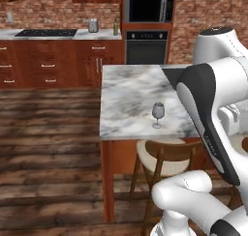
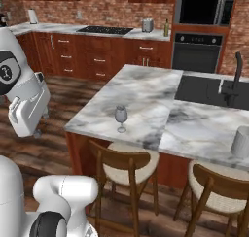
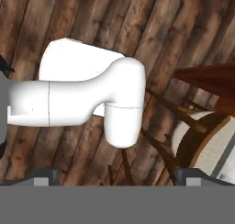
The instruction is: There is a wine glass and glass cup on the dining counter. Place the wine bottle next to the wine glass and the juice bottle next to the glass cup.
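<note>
The wine glass (image 1: 158,113) (image 2: 121,117) stands upright near the front edge of the dining counter (image 1: 127,92) (image 2: 141,88). The glass cup (image 2: 241,141) sits on the same marble top at the far right, close to the front edge. The tall olive-green wine bottle (image 1: 116,26) (image 2: 167,27) stands on the back worktop beside the toaster (image 1: 93,25) (image 2: 147,25). The juice bottle is out of view. My gripper (image 3: 114,177) is open and holds nothing. Its fingertips (image 3: 43,176) are spread wide, and it points down at the wooden floor, away from the counter.
A black sink (image 2: 202,89) and arched faucet (image 2: 237,73) sit in the island's right half. Wooden stools (image 1: 164,155) (image 2: 129,168) (image 3: 206,136) are tucked under its front edge. A cooktop (image 1: 46,33), an oven (image 1: 147,47) and a microwave (image 2: 202,9) line the back wall.
</note>
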Tool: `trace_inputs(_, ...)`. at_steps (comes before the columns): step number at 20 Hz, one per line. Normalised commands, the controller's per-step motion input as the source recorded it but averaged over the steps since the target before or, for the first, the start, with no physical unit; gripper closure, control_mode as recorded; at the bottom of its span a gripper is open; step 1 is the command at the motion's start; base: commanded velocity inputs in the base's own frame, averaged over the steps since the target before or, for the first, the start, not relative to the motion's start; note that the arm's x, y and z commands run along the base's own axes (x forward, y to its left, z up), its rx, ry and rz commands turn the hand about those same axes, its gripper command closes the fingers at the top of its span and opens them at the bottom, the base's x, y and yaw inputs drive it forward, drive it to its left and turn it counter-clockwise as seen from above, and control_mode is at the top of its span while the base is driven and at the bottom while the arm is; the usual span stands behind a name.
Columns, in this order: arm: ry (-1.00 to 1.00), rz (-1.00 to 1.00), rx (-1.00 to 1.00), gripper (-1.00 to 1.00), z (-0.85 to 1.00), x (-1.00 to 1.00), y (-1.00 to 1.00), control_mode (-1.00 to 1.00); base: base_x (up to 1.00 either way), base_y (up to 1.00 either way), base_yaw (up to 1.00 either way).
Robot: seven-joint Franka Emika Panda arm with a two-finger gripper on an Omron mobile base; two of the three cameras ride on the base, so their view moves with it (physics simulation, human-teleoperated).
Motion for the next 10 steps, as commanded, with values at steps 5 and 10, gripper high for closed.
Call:
trace_inputs(5, 0.00, 0.00, 0.00, -1.00, 0.00, 0.00, 0.00, 1.00, 0.01, 1.00, 0.04)
trace_inputs(10, 0.00, 0.00, 0.00, -1.00, 0.00, 0.00, 0.00, 1.00, 0.36, 1.00, 0.00)
